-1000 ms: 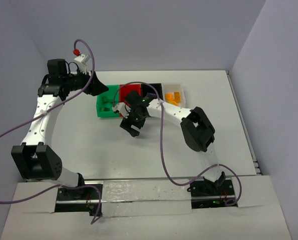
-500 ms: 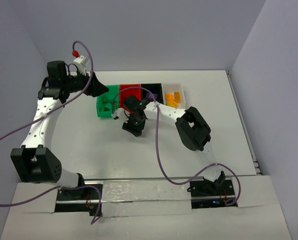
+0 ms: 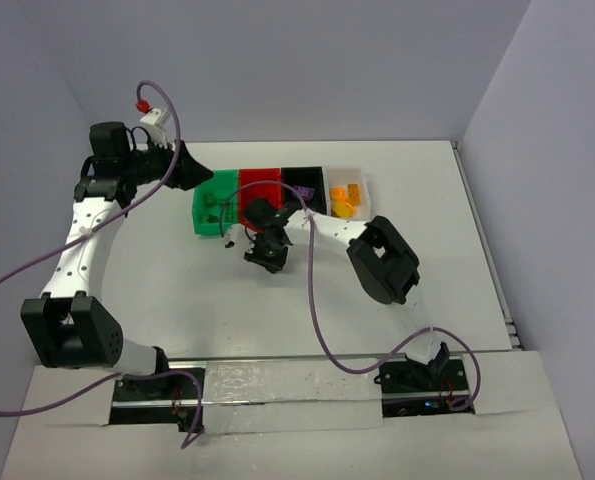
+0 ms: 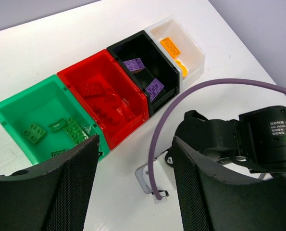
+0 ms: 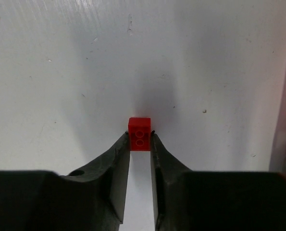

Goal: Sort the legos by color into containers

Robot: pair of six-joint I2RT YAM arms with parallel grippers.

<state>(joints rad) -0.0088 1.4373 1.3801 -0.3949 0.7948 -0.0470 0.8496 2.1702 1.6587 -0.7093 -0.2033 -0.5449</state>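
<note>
A small red lego (image 5: 140,131) rests on the white table, and my right gripper (image 5: 140,138) is shut on it, one fingertip against each side. From above, the right gripper (image 3: 265,252) sits just in front of the containers. The green bin (image 4: 8,111), red bin (image 4: 80,72), black bin (image 4: 133,41) and clear white bin (image 4: 196,54) stand joined in a row. They hold green legos (image 4: 36,133), red legos (image 4: 92,89), purple legos (image 4: 133,64) and orange legos (image 4: 171,45). My left gripper (image 4: 135,163) hangs open above the table at the left end of the bins, holding nothing.
The right arm's black wrist (image 4: 258,139) and its purple cable (image 4: 191,94) lie close under the left gripper's right finger. The row of bins (image 3: 282,178) stands at the table's middle back. Grey walls close off the left, back and right.
My right gripper has moved slightly down to the table and closed from open onto the red lego. The left arm has hardly moved.
</note>
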